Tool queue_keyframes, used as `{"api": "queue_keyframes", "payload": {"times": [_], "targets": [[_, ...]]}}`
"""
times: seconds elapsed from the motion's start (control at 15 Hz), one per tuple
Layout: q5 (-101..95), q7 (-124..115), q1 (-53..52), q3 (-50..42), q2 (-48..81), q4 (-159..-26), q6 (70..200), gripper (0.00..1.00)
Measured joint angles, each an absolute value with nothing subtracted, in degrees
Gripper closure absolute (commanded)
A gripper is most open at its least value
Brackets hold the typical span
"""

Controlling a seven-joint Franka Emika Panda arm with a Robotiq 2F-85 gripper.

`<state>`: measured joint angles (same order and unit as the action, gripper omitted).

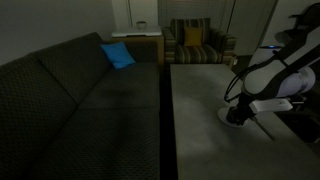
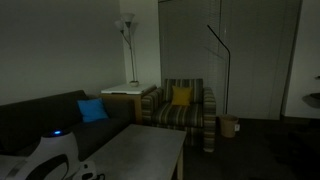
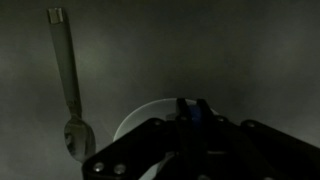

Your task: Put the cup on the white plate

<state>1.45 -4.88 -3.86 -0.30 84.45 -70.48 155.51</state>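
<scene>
No text, label, brand, number or sign can be read in any of the views. The pictures are dim and coarse, and no lettering shows on any surface.
</scene>
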Motion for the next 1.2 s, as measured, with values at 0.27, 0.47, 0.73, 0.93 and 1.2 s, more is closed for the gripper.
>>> {"api": "queue_keyframes", "payload": {"times": [0.27, 0.47, 0.73, 0.93, 1.2], "targets": [[1.4, -4.9, -3.9, -0.3, 84.5, -70.5, 155.5, 0.83], [1.4, -4.9, -3.9, -0.3, 84.5, -70.5, 155.5, 0.9], [1.4, -4.9, -3.9, -0.2, 84.5, -70.5, 155.5, 0.71], [1.4, -4.9, -3.9, -0.2, 84.5, -70.5, 155.5, 0.46], [1.4, -4.9, -3.9, -0.2, 84.5, -70.5, 155.5, 0.18]]}}
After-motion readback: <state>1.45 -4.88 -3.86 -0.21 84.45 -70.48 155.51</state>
